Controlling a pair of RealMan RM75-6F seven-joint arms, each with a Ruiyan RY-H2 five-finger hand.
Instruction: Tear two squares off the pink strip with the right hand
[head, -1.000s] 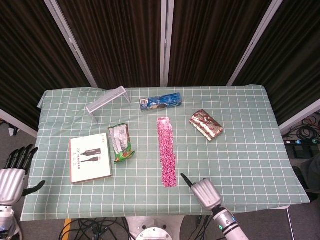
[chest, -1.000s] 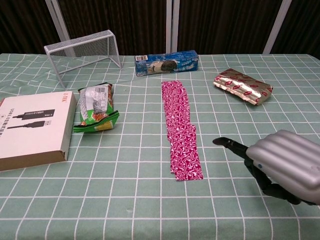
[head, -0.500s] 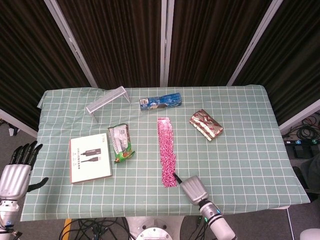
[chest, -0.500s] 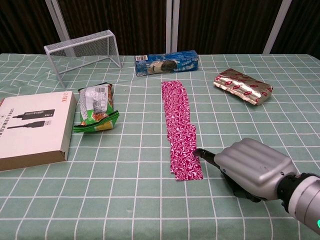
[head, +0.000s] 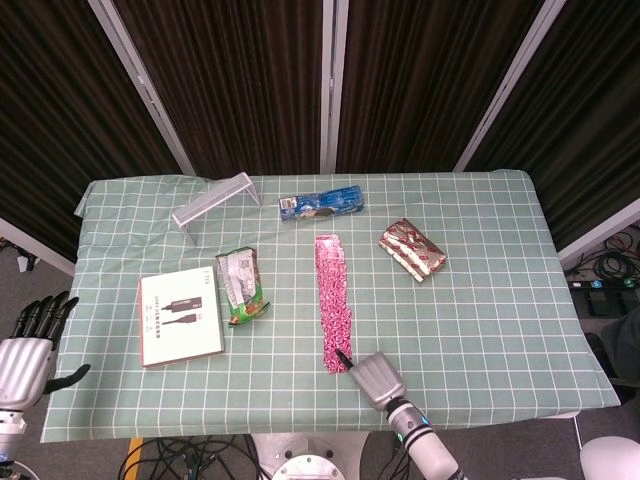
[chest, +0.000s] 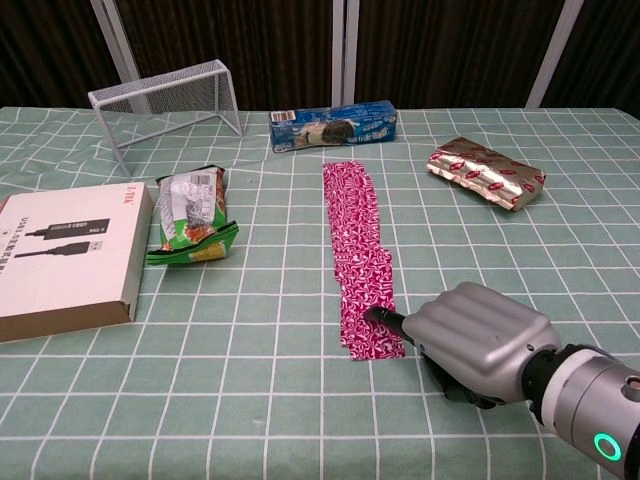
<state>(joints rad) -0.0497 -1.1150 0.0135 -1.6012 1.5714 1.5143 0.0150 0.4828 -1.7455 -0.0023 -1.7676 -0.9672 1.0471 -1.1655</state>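
Pink strip (chest: 360, 253) lay lengthwise down the middle of the green checked tablecloth (chest: 280, 400), its near end just in front of the robot's right hand (chest: 478, 340). That hand rested low over the cloth at the near edge, silver back uppermost, with one dark fingertip (chest: 381, 316) stretched out onto the strip's nearest square; the other fingers were tucked out of sight beneath it, so whether anything was pinched could not be told. The strip lay flat in overlapping pieces.

Off the table's near left corner, the left hand (head: 30, 345) hung with its dark fingers spread, holding nothing.

On the left side of the table sat a flat white box (chest: 60, 255) printed with a picture of a black cable and small lettering too fine to read. Just beside it lay a crumpled green snack bag (chest: 192, 217), its label illegible.

Further back on the right was a shiny gold and red foil packet (chest: 487, 172). Beyond the strip's far end lay a blue biscuit pack (chest: 335, 126), its writing blurred. At the far left stood a small white wire goal (chest: 168, 104), close beside the blue pack.
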